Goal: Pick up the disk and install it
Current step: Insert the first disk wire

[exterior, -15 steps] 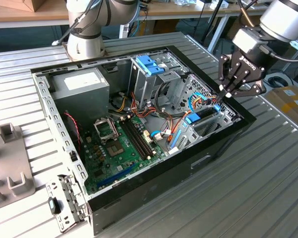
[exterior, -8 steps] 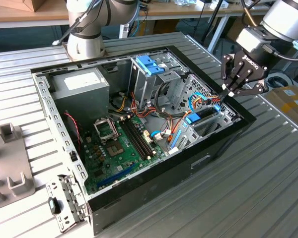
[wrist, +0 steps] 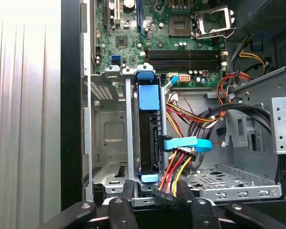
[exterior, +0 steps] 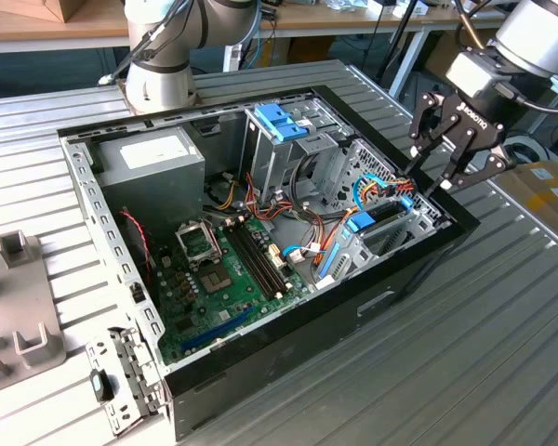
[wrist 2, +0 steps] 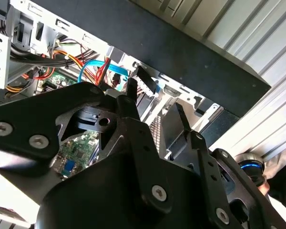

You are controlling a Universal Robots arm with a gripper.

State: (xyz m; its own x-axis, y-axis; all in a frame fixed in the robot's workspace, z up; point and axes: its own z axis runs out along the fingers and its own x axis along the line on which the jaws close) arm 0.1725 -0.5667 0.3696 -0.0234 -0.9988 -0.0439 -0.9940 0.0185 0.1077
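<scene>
Disk (wrist: 148, 138) — on edge in the case's drive bay at centre of the first wrist view, light-blue carrier uppermost, long axis running straight away from the jaws just beneath. Gripper (exterior: 431, 173) at right in the exterior view, over the case (exterior: 372, 307) edge — jaws apart, clamped on nothing. Exterior view gives the gripper's height; first wrist view gives the alignment.

I see an open computer case (exterior: 121, 279) lying on a ribbed metal table (exterior: 465, 344), its green motherboard (exterior: 223, 279) exposed. My gripper (exterior: 426, 178) hangs over the case's right-hand edge, fingers spread, tips just above the disk (exterior: 377, 223) seated in its bay.
</scene>
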